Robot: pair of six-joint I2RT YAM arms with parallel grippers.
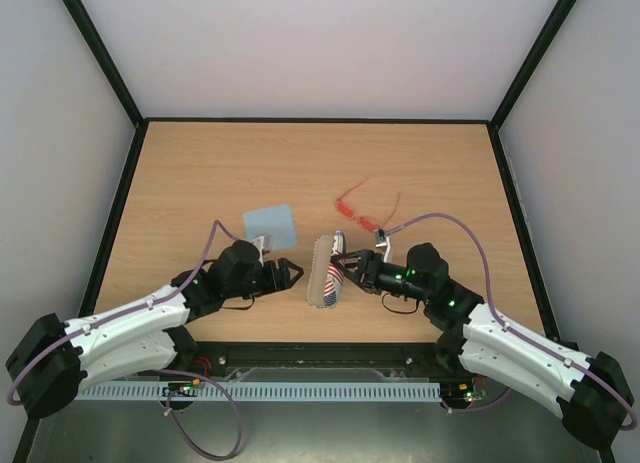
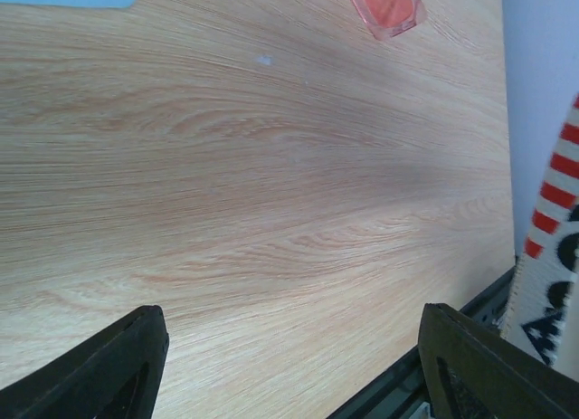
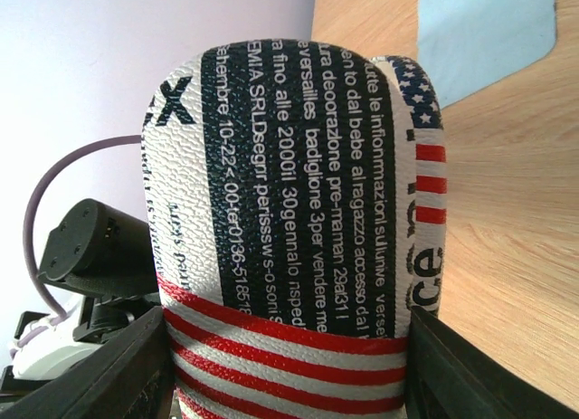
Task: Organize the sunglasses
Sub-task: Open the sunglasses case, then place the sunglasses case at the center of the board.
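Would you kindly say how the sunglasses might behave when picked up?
The sunglasses probably feel light and flex easily, given their thin wire arms. Lying with arms spread, they may swing or snag. Their glossy lenses look slippery.

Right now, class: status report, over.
Left gripper open, empty. Right gripper jaws shut on flag case. Sunglasses loose on table beyond case.

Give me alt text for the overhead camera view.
The right tool grips a flag-patterned case near the front edge of the table; the left tool sits open just left of it. Red sunglasses lie beyond the case, a blue cloth to their left.
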